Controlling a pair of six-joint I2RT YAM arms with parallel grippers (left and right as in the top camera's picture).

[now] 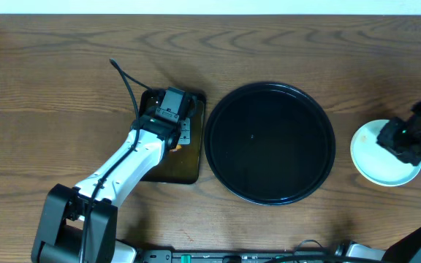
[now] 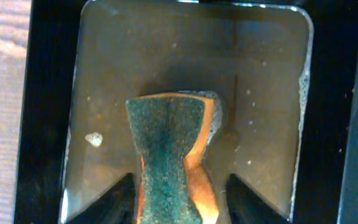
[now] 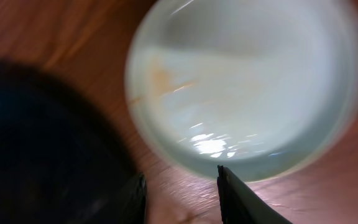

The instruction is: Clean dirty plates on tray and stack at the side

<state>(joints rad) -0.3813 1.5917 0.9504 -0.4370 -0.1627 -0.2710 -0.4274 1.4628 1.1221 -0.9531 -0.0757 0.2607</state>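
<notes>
At 9 o'clock of the round black tray [image 1: 269, 142], the left claw [image 2: 180, 193] hangs over a small rectangular tray [image 2: 45, 124] of murky water. It is partly closed, its 2 fingers on either side of a sponge [image 2: 166, 137], not yet gripping it. The sponge has a narrow waist, green scouring face up, with orange showing along its 3 o'clock edge. At 3 o'clock of the round tray, apart from its rim, a pale plate [image 3: 241, 87] sits on the bare wooden desk [image 1: 50, 58]. It has a faint orange smear toward 9 o'clock, and I cannot tell whether others lie beneath it. The right claw [image 3: 182, 190] hovers at the plate's edge, fingers parted, only desk between them, holding nothing.
</notes>
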